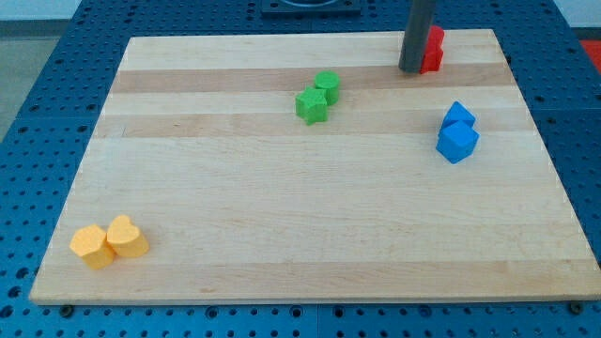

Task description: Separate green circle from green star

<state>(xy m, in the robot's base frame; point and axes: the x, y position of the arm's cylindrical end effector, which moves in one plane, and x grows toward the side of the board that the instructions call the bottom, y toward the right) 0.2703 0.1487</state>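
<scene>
The green circle and the green star sit touching each other in the upper middle of the wooden board; the circle is up and to the right of the star. My tip is at the view's top right, well to the right of both green blocks. It stands right against the left side of a red block, which it partly hides.
Two blue blocks sit together at the view's right. Two yellow blocks sit together at the bottom left corner. The board lies on a blue perforated table.
</scene>
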